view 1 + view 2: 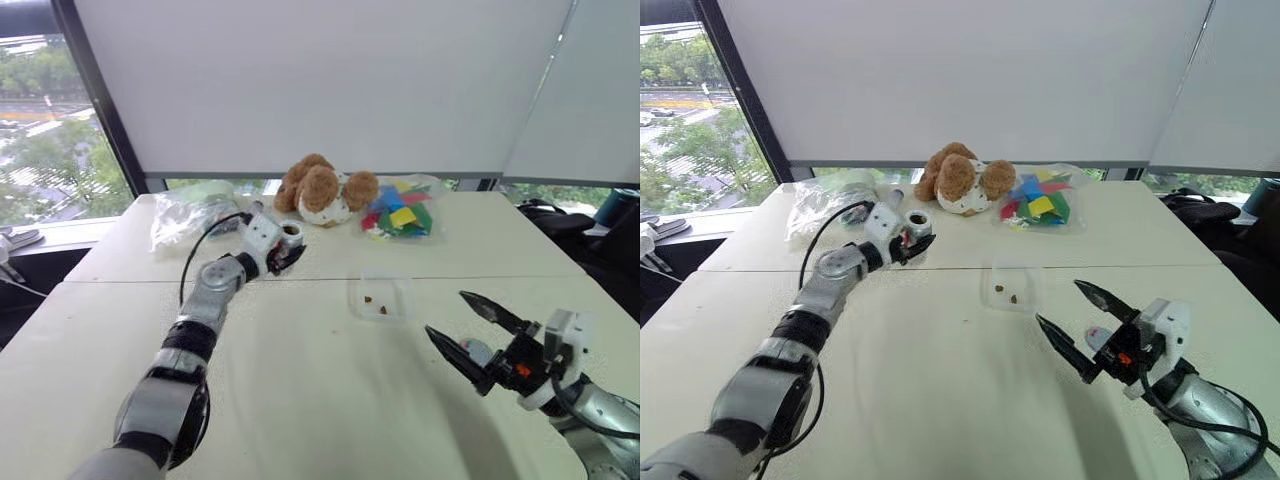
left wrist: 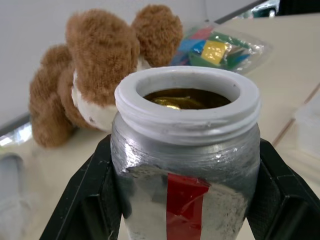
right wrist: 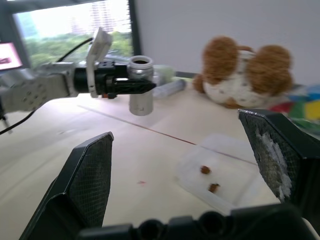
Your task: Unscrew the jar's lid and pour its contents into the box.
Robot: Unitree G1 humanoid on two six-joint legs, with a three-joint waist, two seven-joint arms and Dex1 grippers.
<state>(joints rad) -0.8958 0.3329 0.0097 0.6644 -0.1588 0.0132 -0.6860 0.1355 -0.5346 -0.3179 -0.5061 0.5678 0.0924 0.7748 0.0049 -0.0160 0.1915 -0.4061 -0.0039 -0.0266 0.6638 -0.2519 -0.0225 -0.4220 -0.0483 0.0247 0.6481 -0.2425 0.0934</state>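
My left tool (image 1: 287, 252) clamped on upright open jar (image 1: 291, 236), box (image 1: 382, 298) at its 4 o'clock, right tool (image 1: 468, 335) wide, empty.

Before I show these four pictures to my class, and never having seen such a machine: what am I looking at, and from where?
It is a two-armed robot at a pale table. Two pictures come from cameras in its head, looking down over its arms. The other two come from cameras on its wrists, looking along each claw.

The left claw is shut on a silver jar with a red stripe; its lid is off and the mouth is open. The right claw is open and holds nothing. A small grey cap, likely the lid, lies just behind it.

On the table are a shallow clear box with a few brown bits in it, a brown plush toy, a bag of coloured pieces and more clear bags.
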